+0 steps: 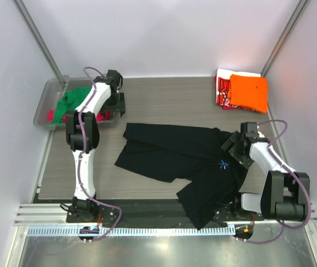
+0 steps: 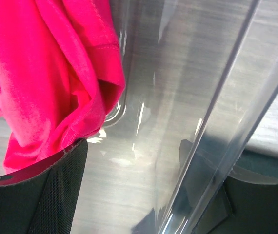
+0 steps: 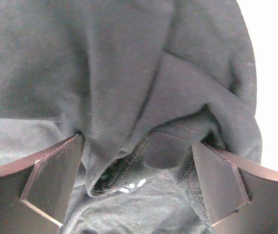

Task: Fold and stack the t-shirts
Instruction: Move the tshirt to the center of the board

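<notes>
Right wrist view: R gripper (image 3: 138, 190) spread wide over bunched black t-shirt (image 3: 105, 73) collar. L gripper (image 2: 148, 204), jaws likewise apart, straddles clear bin (image 2: 217, 97) wall beside magenta tee (image 2: 46, 73).

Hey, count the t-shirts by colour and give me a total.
Black tee: 1
Orange tee: 1
Red-and-white tee: 1
Green tee: 1
Magenta tee: 1
Total: 5
</notes>
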Robot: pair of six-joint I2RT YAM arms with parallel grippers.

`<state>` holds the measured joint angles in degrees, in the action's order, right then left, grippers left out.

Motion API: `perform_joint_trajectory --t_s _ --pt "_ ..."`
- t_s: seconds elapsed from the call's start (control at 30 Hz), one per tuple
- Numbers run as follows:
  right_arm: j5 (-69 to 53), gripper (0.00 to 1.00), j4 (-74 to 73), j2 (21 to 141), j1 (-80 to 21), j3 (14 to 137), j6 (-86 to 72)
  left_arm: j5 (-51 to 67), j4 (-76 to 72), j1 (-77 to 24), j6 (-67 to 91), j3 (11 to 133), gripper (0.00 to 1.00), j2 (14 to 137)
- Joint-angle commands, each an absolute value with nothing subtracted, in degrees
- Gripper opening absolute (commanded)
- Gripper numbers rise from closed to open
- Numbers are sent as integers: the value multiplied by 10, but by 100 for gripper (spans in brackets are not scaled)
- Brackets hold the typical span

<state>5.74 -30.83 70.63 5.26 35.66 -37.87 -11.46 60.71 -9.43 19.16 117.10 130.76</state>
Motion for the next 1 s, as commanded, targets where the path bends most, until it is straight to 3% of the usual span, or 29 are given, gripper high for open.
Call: perform_joint_trajectory --t_s 0.0,0.1,0.37,0.47,0.67,0.8,0.97 --pt "8 100 -297 741 51 412 -317 -221 619 -67 201 1168 76 1209" --pt "-18 100 -294 758 34 459 -294 -226 621 -97 208 1137 77 1142" --pt "67 100 -326 806 -46 619 -255 -166 534 -141 258 862 78 913" --pt "70 100 -329 795 -48 614 -256 -178 504 -140 247 801 79 907" --pt "46 100 -333 741 -49 551 -270 -134 499 -142 247 801 75 928" --pt "25 100 -337 688 -49 513 -286 -232 525 -128 314 815 79 925" --pt "7 100 -351 629 -48 485 -296 -173 431 -48 434 678 82 819"
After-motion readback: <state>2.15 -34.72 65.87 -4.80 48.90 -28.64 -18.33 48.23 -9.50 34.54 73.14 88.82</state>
